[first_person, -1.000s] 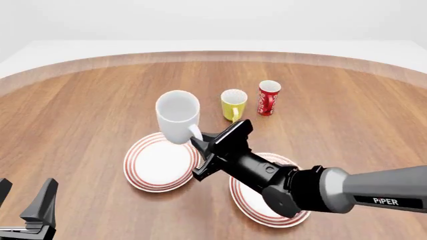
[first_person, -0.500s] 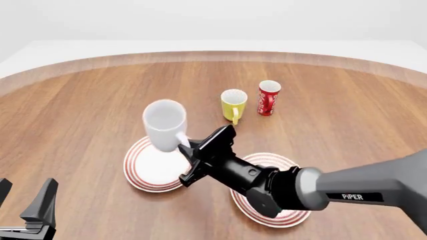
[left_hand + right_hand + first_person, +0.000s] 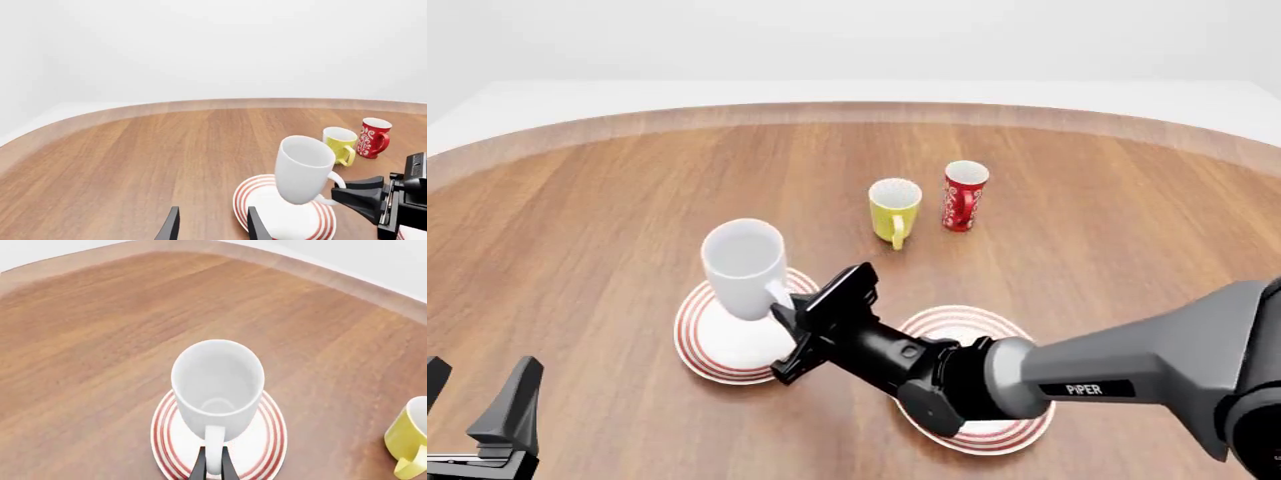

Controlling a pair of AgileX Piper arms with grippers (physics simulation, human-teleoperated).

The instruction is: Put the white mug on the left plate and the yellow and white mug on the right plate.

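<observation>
Right claw (image 3: 785, 322) clamped on loop handle of white mug (image 3: 745, 268) — mug upright, slightly tilted, directly ahead of claw, over left plate (image 3: 713, 352); contact with plate not discernible. Right plate (image 3: 1004, 432) under right arm, behind claw. Yellow and white mug (image 3: 894, 208) on counter (image 3: 587, 230) well beyond claw, just beside red patterned mug (image 3: 965, 195). Left claw (image 3: 208, 226) released — fingers apart, low over counter, near left plate.
</observation>
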